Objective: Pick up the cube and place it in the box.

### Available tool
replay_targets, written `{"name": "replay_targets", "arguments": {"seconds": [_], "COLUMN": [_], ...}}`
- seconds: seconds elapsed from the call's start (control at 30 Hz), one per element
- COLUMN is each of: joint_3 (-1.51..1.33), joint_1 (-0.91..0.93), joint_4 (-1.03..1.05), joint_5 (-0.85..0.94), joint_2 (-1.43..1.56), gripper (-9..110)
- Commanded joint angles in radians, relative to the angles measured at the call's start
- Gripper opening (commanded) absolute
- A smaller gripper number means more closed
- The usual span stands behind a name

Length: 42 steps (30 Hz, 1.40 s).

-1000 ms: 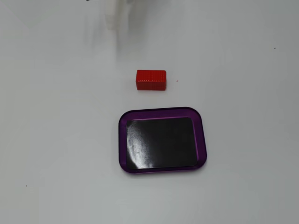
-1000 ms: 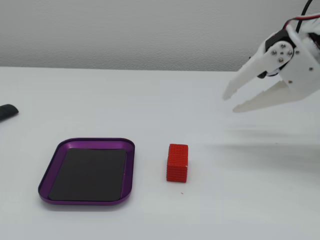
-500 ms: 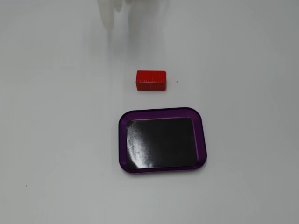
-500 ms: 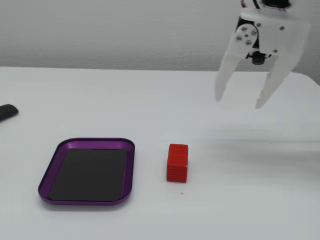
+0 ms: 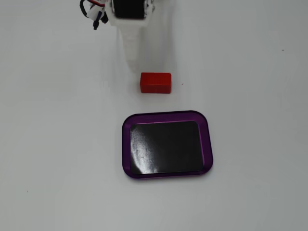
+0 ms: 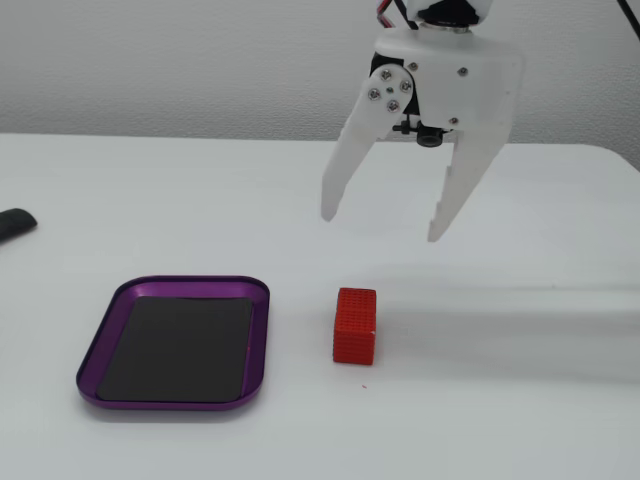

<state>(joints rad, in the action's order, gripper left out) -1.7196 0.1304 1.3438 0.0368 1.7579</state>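
The red cube lies on the white table just above the box in a fixed view; in the other fixed view the cube lies right of the box. The box is a purple-rimmed tray with a black bottom, and nothing lies in it; it also shows at the lower left. My white gripper hangs open above and behind the cube, fingers pointing down, holding nothing. In the top-down fixed view the gripper reaches in from the top edge, its tip just short of the cube.
A dark object lies at the left edge of the table. Red and black wires sit on the arm at the top. The white table surrounds the things.
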Motion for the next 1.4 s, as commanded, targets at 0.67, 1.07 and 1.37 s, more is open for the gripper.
{"name": "replay_targets", "arguments": {"seconds": [0.67, 1.07, 1.37], "joint_3": [-0.207, -0.215, -0.207], "joint_1": [-0.098, -0.115, -0.118], "joint_4": [-0.279, -0.336, -0.314], "joint_5": [-0.075, -0.115, -0.129], "joint_2": [0.017, 0.011, 0.017], "gripper": [27, 27, 27]}}
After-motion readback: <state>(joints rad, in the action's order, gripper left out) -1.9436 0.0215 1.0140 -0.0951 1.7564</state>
